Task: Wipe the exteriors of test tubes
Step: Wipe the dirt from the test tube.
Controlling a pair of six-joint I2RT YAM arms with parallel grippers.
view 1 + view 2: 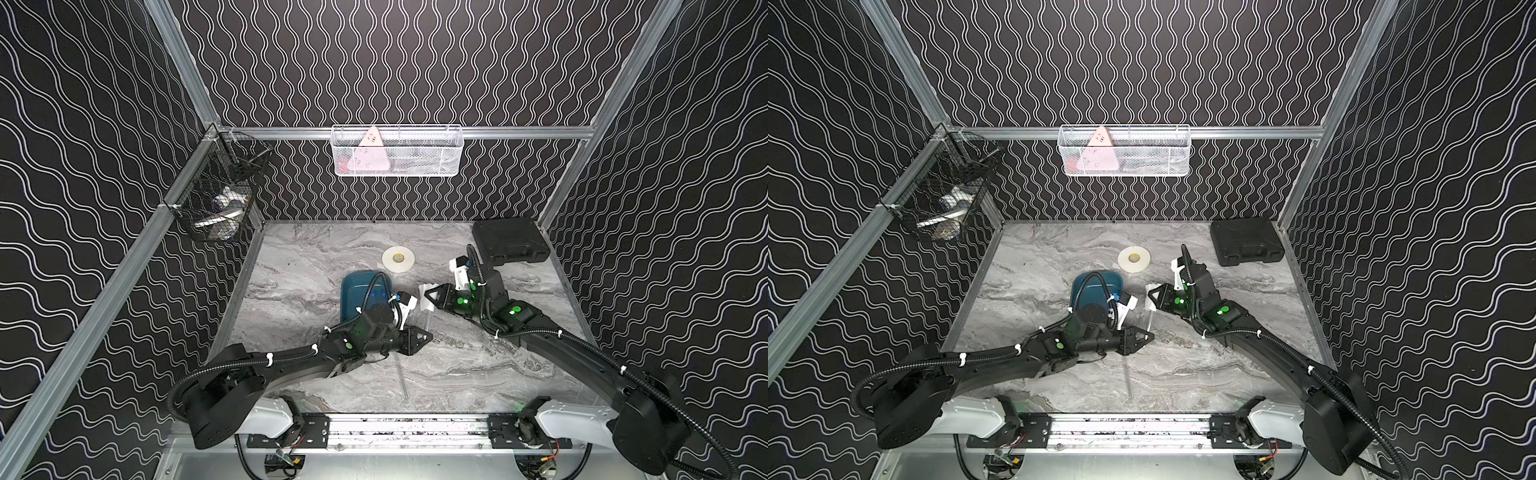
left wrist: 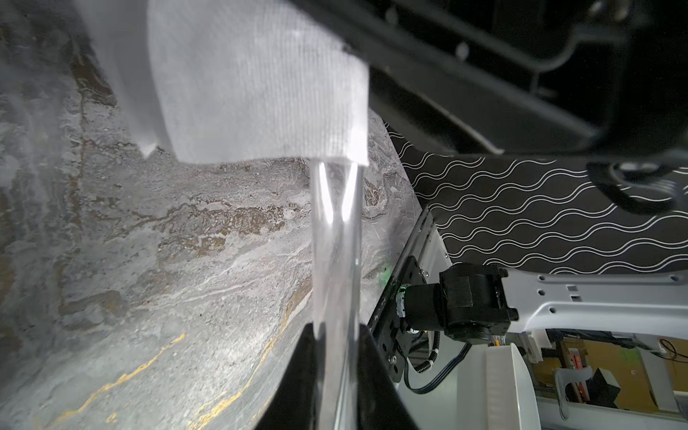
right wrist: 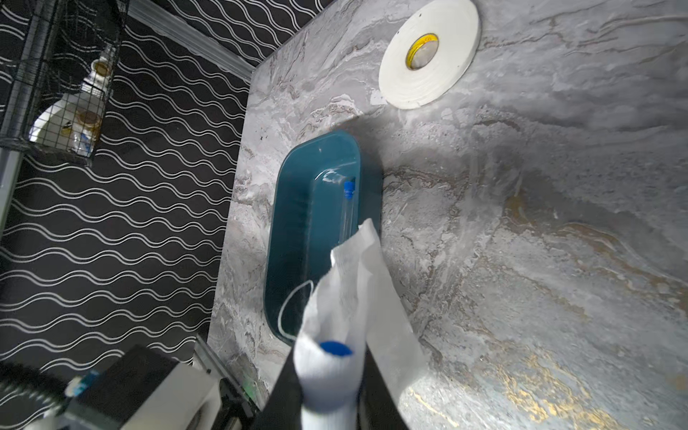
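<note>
Test tube (image 2: 335,242), clear, is held over the marble table (image 2: 149,260), pinched tight by the left gripper (image 1: 424,336). The right gripper (image 1: 424,298) squeezes white tissue (image 3: 346,283) around its blue-capped end. A second test tube (image 3: 348,212) lies inside the teal tray (image 3: 298,223), near a tape roll (image 3: 428,56).

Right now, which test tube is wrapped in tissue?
The test tube gripped by the left end effector, tissue around its capped end; the other tube lies bare in the teal tray.
</note>
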